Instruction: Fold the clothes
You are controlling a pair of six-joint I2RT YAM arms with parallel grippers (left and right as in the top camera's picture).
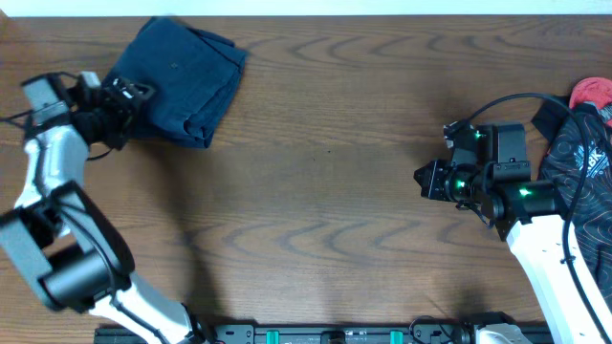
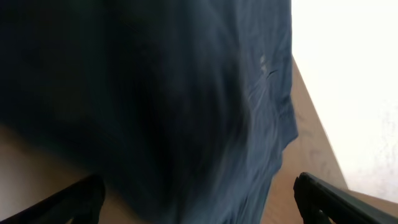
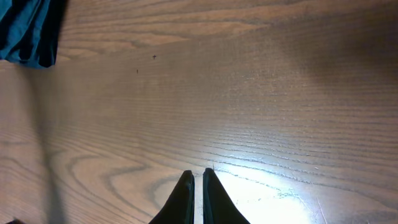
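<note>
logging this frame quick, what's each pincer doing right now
Left pincer: open, at the folded navy clothes.
Right pincer: shut, empty, above the table.

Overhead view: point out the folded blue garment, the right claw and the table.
folded blue garment (image 1: pixel 180 78), overhead view, middle of its top layer
right claw (image 1: pixel 419 179), overhead view, its closed tips
table (image 1: pixel 316 124), overhead view, bare wood at centre

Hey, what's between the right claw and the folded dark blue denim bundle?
Only bare brown wooden tabletop separates the right claw from the folded dark blue denim bundle, as the overhead view shows.
</note>
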